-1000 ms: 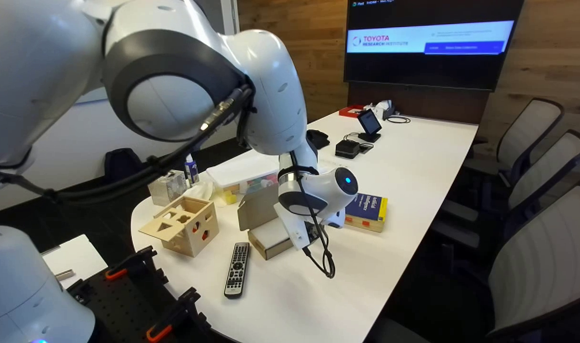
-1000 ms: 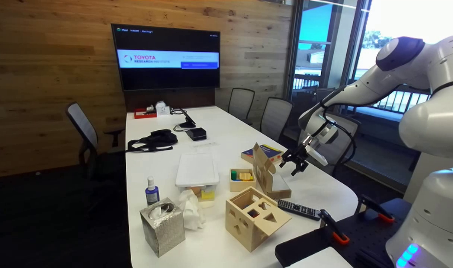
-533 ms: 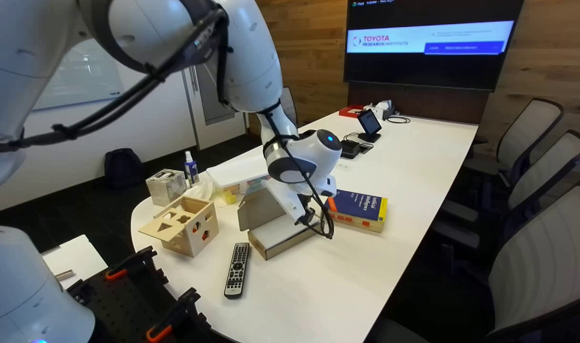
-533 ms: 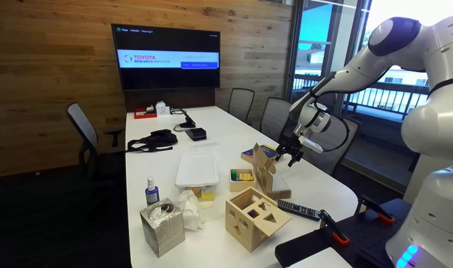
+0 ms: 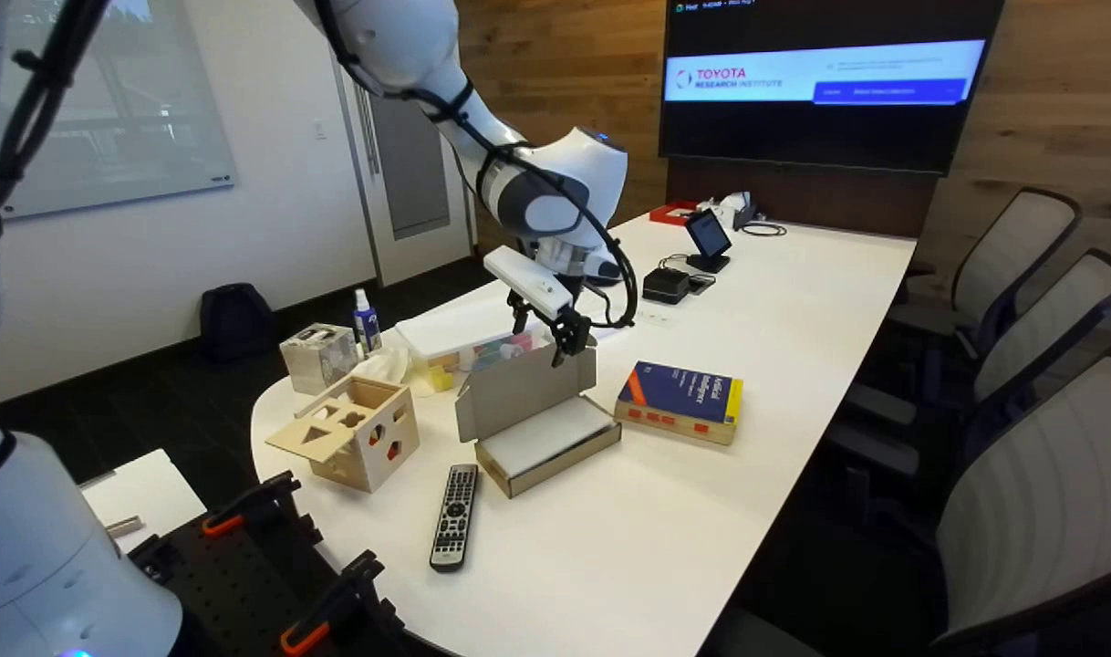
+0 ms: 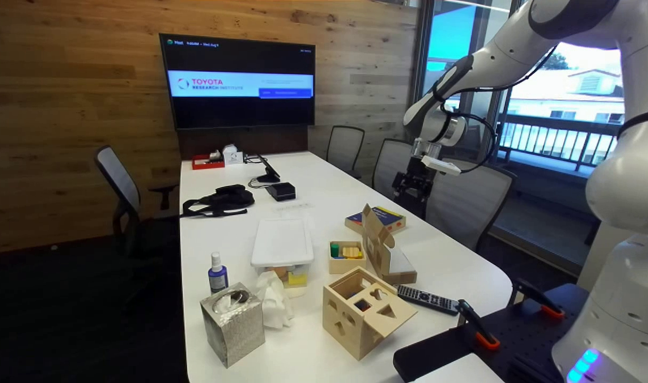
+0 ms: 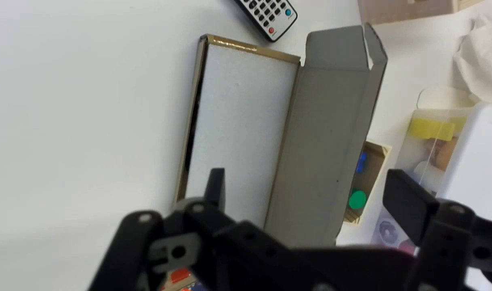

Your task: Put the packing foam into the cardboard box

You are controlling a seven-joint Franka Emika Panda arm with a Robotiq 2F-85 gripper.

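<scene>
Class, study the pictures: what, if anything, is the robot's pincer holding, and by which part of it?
Nothing is held: the pincer stands open, its jaws wide apart, while the packing foam lies in the cardboard box.

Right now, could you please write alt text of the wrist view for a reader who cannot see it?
White packing foam lies inside an open cardboard box. The open, empty pincer shows at the bottom, part of a remote control at the top and a white-lidded plastic bin at the right.
</scene>
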